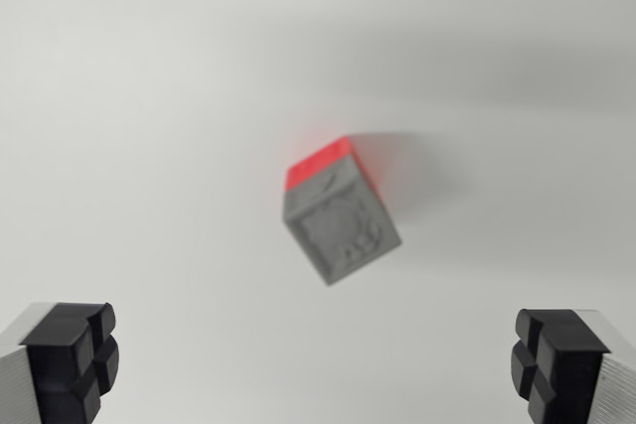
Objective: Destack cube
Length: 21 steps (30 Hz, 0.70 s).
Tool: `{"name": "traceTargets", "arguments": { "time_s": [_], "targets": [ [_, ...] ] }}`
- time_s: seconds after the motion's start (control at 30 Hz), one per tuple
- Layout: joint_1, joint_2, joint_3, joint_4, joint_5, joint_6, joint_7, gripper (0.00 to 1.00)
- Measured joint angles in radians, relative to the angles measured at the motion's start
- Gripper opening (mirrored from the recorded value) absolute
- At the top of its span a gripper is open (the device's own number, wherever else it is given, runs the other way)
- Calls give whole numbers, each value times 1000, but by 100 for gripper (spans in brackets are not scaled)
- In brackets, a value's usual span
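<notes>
Grey cube on red cube, claw wide apart above them.

We looked down from the wrist onto a pale bench and saw the grey cube stacked on the red one, only a red strip showing at the grey cube's upper-left edge. The grey top face carried an embossed relief, too blurred for us to read. Our claw's two black fingertips sat below the stack, one on each side, touching nothing.
</notes>
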Motion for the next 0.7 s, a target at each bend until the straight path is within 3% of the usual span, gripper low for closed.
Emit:
{"name": "traceTargets", "arguments": {
  "time_s": [0.3, 0.7],
  "targets": [
    [-7, 5, 0, -43, 3, 48, -77, 100],
    [-21, 26, 0, -118, 15, 144, -234, 100]
  ]
}}
